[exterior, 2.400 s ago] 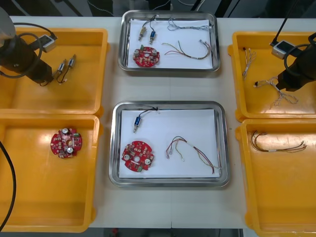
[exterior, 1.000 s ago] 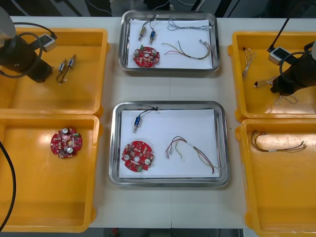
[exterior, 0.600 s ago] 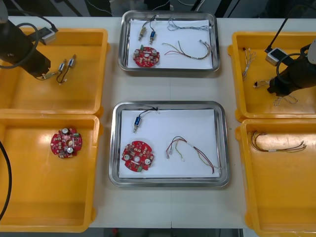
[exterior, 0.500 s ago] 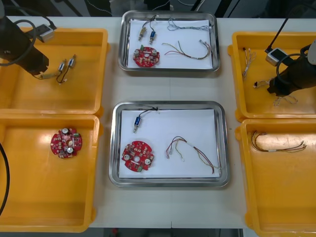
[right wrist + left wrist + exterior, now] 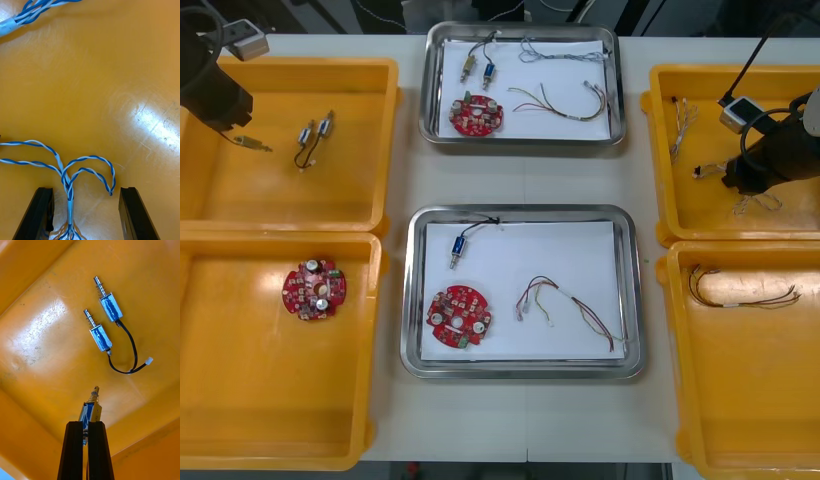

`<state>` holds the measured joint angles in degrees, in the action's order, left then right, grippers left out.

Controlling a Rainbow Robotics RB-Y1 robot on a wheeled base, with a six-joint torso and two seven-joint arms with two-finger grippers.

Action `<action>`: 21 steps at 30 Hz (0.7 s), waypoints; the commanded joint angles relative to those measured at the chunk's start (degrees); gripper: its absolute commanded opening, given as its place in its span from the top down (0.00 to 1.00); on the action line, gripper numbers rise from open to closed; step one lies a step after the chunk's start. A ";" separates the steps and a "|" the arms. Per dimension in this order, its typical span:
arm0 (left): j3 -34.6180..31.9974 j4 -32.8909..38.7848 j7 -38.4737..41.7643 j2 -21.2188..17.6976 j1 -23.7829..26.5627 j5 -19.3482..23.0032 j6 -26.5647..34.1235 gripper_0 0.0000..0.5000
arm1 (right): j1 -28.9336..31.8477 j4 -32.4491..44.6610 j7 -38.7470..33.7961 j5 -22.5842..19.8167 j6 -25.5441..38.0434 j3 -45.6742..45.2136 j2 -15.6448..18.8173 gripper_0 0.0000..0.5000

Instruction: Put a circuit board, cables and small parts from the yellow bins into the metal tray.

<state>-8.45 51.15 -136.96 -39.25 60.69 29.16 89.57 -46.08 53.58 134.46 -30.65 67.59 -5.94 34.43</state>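
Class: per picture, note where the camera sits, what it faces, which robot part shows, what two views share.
Front view: overhead, steeply down at the table; left arm and right arm show.
Left wrist view: on that wrist, facing a yellow bin; left tool shut on a small metal part.
Right wrist view: on that wrist, facing another bin; right tool open around a blue and white cable.
Shared: front and left wrist views show that part.

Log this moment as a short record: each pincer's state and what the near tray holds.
left pincer: shut on a small metal part, over the far left bin
right pincer: open, straddling a blue and white cable in the far right bin
near tray: circuit board, another small metal part, red and yellow cable
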 commanded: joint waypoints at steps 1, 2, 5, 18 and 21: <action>-2.27 2.11 2.31 -3.03 -0.14 -0.68 0.60 1.00 | 3.45 -0.50 -2.63 -0.99 -0.35 0.14 -0.51 0.00; -2.27 2.11 2.31 -3.03 -0.14 -0.77 0.60 1.00 | 3.45 -0.50 -2.72 -1.17 -0.09 0.14 -0.51 0.00; -2.27 2.11 2.66 -3.12 -0.14 -1.12 0.60 1.00 | 3.37 -0.50 -3.16 -1.43 1.40 0.14 -0.51 0.00; -1.48 1.84 4.33 -2.41 -1.72 -0.77 -1.24 1.00 | 3.54 -0.50 -4.12 -1.43 5.27 0.05 -0.51 0.00; -0.87 1.84 4.77 -2.33 -2.86 0.02 -2.83 1.00 | 3.81 -0.50 -4.21 -1.61 5.18 -0.04 -0.51 0.00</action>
<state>-9.30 51.22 -136.90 -39.29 59.39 28.56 88.54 -45.87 53.89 131.72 -31.85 72.09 -5.97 34.55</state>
